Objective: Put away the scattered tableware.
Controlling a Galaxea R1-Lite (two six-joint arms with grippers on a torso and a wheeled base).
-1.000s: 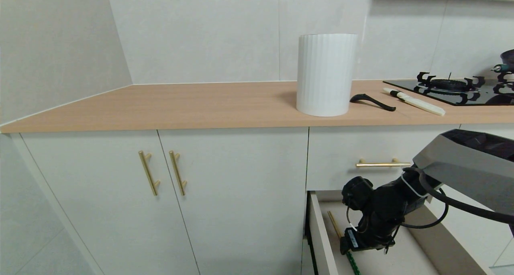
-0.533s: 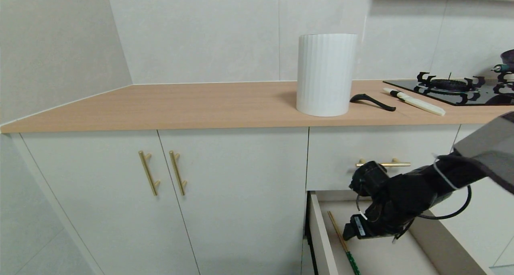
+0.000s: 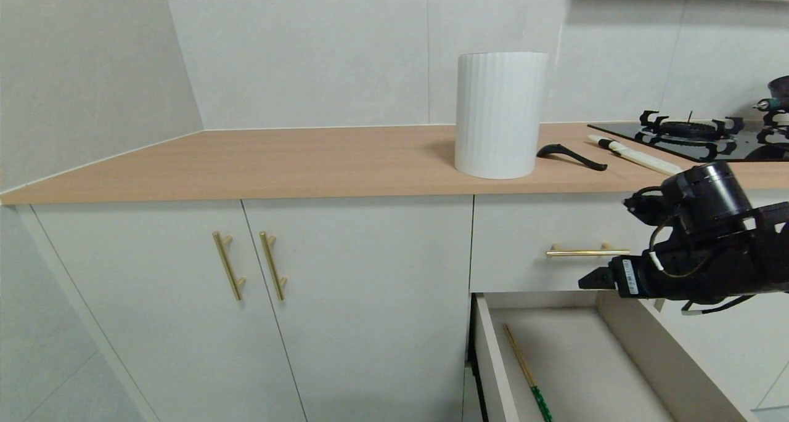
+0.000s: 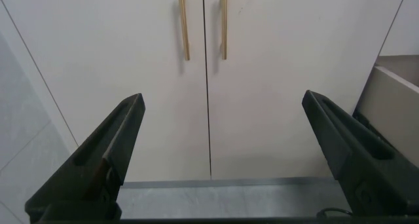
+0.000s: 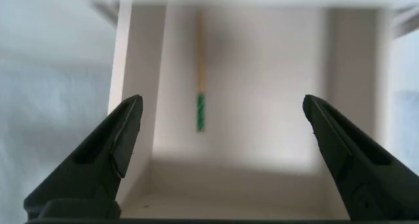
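Observation:
A wooden chopstick (image 3: 524,373) with a green end lies alone in the open drawer (image 3: 490,354), along its left side. My right gripper (image 3: 592,280) hovers above the drawer's back right corner, open and holding nothing. The right wrist view looks down past the open right gripper (image 5: 220,112) onto the chopstick (image 5: 200,73) on the drawer floor (image 5: 275,86). On the counter lie a black-handled utensil (image 3: 570,155) and a white knife (image 3: 638,156). My left gripper (image 4: 222,106) is open and low, facing the cabinet doors (image 4: 262,86).
A tall white ribbed container (image 3: 500,114) stands on the wooden counter (image 3: 308,160), just left of the utensils. A gas hob (image 3: 690,135) sits at the far right. A shut drawer with a gold handle (image 3: 588,251) is above the open one.
My right gripper has risen out of the drawer and swung up to the right. The chopstick stays on the drawer floor.

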